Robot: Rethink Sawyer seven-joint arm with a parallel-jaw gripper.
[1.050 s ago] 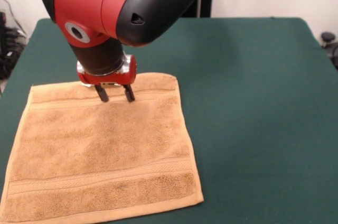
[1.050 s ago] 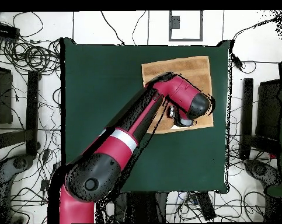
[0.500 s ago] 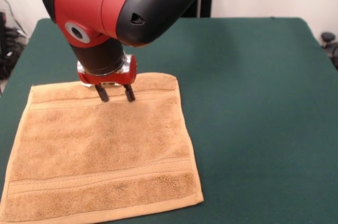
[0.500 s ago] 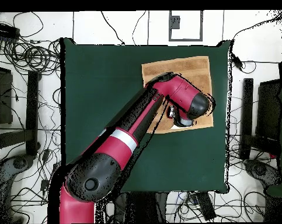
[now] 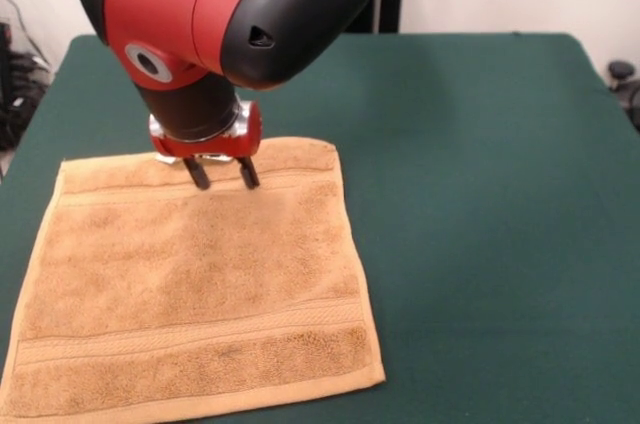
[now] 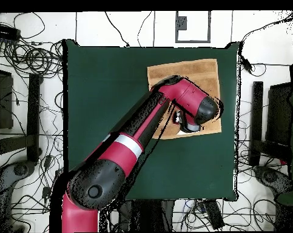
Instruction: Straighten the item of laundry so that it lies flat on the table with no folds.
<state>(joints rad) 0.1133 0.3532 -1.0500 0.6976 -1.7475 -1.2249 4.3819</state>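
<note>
1. Towel (image 5: 195, 289): golden-tan, lies spread on the green table (image 5: 480, 194) towards its corner; in the front view its near edge runs almost off the bottom of the picture. No folds visible.
2. Orientation: roughly square, so no marked long axis; the woven bands run side to side, edges slightly askew to the table's.
3. Gripper (image 5: 222, 175): above the towel's far band, fingers fully open, nothing between them.
4. Change: against a second ago the gripper has hardly moved; the towel has not shifted. Judgement: task appears essentially complete, arm hovering.
</note>
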